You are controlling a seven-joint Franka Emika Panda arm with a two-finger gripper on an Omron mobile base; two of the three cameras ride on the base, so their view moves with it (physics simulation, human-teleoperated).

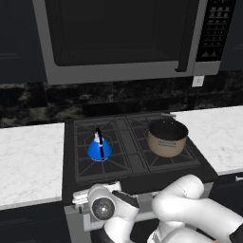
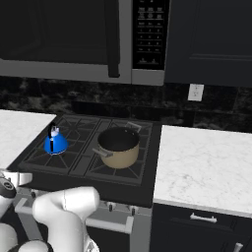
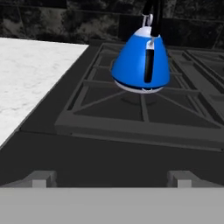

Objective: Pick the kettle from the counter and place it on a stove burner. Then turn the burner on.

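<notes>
Two vessels on the black stove top: item one, the kettle (image 1: 99, 148), small, bright blue, cone-shaped, with a thin black arched handle, standing upright on the front left stove burner (image 1: 101, 159), centred on its square cast-iron grate; item two, a wide beige pot (image 1: 167, 137) with dark inside, on the grate to the right, well apart from the kettle. From the right base camera the kettle (image 2: 55, 143) sits at the left of the stove and the pot (image 2: 117, 147) nearer the middle.

Tabletop (image 1: 29, 161): white marble-look surface with faint grey veins, flanking the stove on both sides; nothing rests on the stretch left of the kettle.

Gripper (image 3: 111, 179): two small fingertips (image 3: 41, 178) low in the hand camera, standing wide apart and holding nothing, level with the stove's front edge. Kettle (image 3: 141, 65) lies ahead of them across the grate, clear of both tips, its handle facing the camera.

Arm: white, folded low in front of the stove, below the front edge.

Fixtures: microwave (image 1: 123, 35) above the stove; dark speckled backsplash; wall outlet (image 2: 195, 92) to the right
</notes>
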